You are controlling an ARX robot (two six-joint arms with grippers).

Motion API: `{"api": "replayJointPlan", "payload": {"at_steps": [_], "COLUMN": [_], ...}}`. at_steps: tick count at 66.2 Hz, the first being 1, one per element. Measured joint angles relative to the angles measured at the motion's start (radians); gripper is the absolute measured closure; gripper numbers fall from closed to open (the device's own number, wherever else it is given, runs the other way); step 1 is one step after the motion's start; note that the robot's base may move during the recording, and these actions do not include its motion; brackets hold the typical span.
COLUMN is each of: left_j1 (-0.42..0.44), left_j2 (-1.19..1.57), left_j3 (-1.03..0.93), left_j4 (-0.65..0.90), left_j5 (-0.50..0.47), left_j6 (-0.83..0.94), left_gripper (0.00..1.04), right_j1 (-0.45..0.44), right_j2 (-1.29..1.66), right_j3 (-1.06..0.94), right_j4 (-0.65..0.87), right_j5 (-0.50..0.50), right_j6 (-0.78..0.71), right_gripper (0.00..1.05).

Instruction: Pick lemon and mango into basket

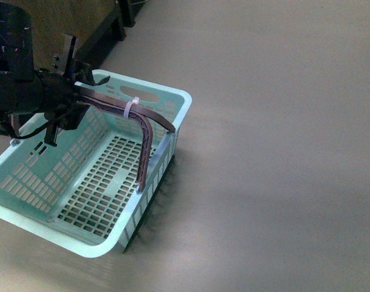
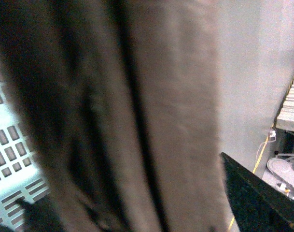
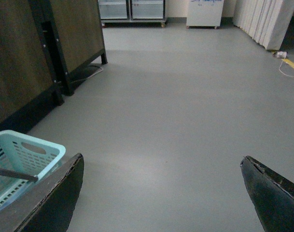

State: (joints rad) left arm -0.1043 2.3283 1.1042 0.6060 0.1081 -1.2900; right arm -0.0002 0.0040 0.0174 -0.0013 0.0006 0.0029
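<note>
Clamping the basket (image 1: pixel 63 238) handle (image 1: pixel 147 149), left fingers (image 2: pixel 253 198) are closed; right fingers (image 3: pixel 55 198) spread wide, empty.

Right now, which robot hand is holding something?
The left gripper: it is shut on the basket's brown handle. The right gripper is open, with only floor between its fingers.

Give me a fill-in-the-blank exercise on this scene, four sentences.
1. The light teal slotted plastic basket shows ____ fruit inside.
2. The left gripper is closed on the basket's ____ folding handle.
3. The right gripper is ____, with nothing between its fingers.
4. A ____ zip tie wraps the handle.
Missing words: no, brown, open, white.
</note>
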Motion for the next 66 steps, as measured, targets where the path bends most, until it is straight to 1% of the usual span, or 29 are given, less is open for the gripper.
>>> {"api": "replayJointPlan", "payload": {"at_steps": [2,4,7,8,17,28,33,38,41,48,52,58,66], "left_j1": [0.0,0.0,0.0,0.0,0.0,0.0,-0.002,-0.002,-0.002,0.0,0.0,0.002,0.002], "left_j2": [-0.002,-0.002,-0.006,-0.007,-0.033,-0.126,-0.206,-0.356,-0.482,-0.68,-0.781,-0.957,-1.101], "left_j3": [-0.002,-0.003,-0.008,-0.01,-0.052,-0.153,-0.209,-0.296,-0.351,-0.398,-0.402,-0.396,-0.354], "left_j4": [0.003,0.003,0.005,0.005,0.021,0.049,0.05,0.043,0.0,-0.111,-0.171,-0.303,-0.429], "left_j5": [-0.005,-0.006,-0.009,-0.009,-0.007,-0.004,0.0,0.009,0.01,0.0,-0.006,-0.019,-0.031], "left_j6": [-0.006,-0.01,-0.041,-0.054,-0.067,-0.084,-0.087,-0.106,-0.14,-0.186,-0.2,-0.221,-0.246], "left_gripper": [0.77,0.8,0.88,0.89,0.9,0.9,0.9,0.9,0.9,0.9,0.9,0.9,0.9], "right_j1": [0.0,0.0,0.0,0.0,0.0,0.0,0.0,0.0,0.0,0.0,0.0,0.0,0.0], "right_j2": [0.0,0.0,0.0,0.0,0.0,0.0,0.0,0.0,0.0,0.0,0.0,0.0,0.0], "right_j3": [0.0,0.0,0.0,0.0,0.0,0.0,0.0,0.0,0.0,0.0,0.0,0.0,0.0], "right_j4": [0.0,0.0,0.0,0.0,0.0,0.0,0.0,0.0,0.0,0.0,0.0,0.0,0.0], "right_j5": [0.0,0.0,0.0,0.0,0.0,0.0,0.0,0.0,0.0,0.0,0.0,0.0,0.0], "right_j6": [0.0,0.0,0.0,0.0,0.0,0.0,0.0,0.0,0.0,0.0,0.0,0.0,0.0], "right_gripper": [0.09,0.09,0.09,0.09,0.09,0.09,0.09,0.09,0.09,0.09,0.09,0.09,0.09]}}
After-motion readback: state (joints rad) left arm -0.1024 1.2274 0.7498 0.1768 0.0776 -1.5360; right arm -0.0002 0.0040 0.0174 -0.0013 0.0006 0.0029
